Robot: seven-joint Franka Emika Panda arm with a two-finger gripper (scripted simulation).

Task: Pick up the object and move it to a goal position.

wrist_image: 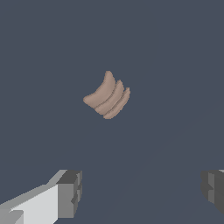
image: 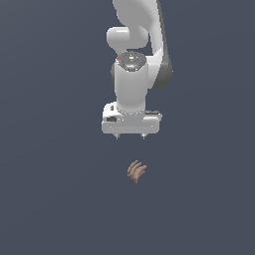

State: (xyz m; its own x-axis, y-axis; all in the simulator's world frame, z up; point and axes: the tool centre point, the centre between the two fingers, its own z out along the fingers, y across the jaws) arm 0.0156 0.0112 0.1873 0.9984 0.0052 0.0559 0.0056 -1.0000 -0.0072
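**Spotter:** Where's the object relative to your tool?

**Operator:** In the exterior view the gripper hangs above the flat grey floor, pointing straight down, with its jaws spread wide and nothing between them. The object lies on the floor below it in that picture, a shade toward the exterior view's right of the midpoint between the fingertips.

**Spotter:** So you're over it?

**Operator:** Not squarely, I judge. In the wrist view the object sits well ahead of the fingertips, out past the line joining them, not between them. I'd need to carry the hand forward over it before going down.

**Spotter:** Which way does it run?

**Operator:** It's a little curved bundle of ridged lobes, brownish-pink. In the wrist view the lobes run on a diagonal, neither along the line between the fingers nor square to it. My guess is a wrist turn would help, so the pads close across the narrow stack of ridges, not on its ends.

**Spotter:** How high are you?

**Operator:** Hard to say; the floor is featureless and gives me no depth cue. Clear of the object, that much I can see.
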